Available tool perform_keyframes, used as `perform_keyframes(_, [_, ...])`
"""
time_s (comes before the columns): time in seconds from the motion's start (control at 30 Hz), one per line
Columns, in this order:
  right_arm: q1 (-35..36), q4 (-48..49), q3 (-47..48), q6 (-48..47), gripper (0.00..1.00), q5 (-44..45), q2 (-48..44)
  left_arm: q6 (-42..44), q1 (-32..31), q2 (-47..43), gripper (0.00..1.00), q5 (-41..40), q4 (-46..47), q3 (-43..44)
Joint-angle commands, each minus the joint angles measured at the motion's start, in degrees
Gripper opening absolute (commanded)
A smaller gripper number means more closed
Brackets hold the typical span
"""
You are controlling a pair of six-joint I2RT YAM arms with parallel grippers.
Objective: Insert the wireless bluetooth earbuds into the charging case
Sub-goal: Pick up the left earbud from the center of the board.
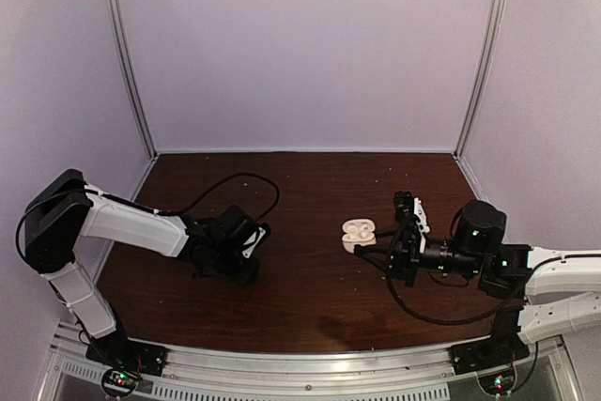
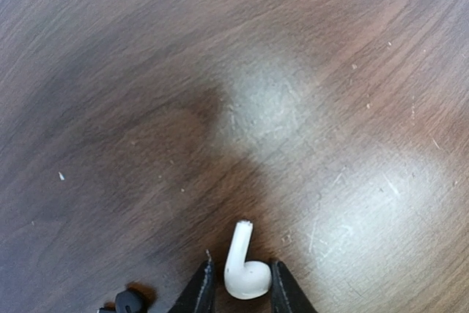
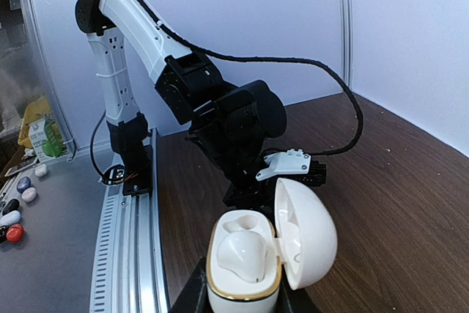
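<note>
A white earbud [image 2: 245,273] lies low over the brown table [image 2: 220,71], its stem pointing away. My left gripper [image 2: 242,287] is part open around its bulb, one black finger on each side. A black earbud [image 2: 130,300] lies just left of the fingers. My right gripper [image 3: 245,302] is shut on the open white charging case [image 3: 242,284] with a gold rim; one white earbud [image 3: 242,254] sits in it and the lid [image 3: 308,232] stands open to the right. In the top view the case [image 1: 358,232] is held mid-table, right of the left gripper [image 1: 244,269].
A black cable [image 1: 235,180] loops on the table behind the left arm. The metal rail [image 3: 124,240] runs along the near edge. Several coloured pebble-shaped cases [image 3: 18,203] lie beyond the rail. Pale walls close the table on three sides.
</note>
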Motion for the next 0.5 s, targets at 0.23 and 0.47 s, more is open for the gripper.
perform_keyframes(0.23, [-0.6,0.6,1.0,-0.8,0.0,-0.8,0.0,2.6,0.9,-1.1,0.2,0.4,-1.1,-1.5])
perform_keyframes(0.47, [-0.6,4.0,-0.9,-5.0,0.0,-4.2,0.8,5.0,0.6,-7.7,0.13,1.7,-6.0,0.3])
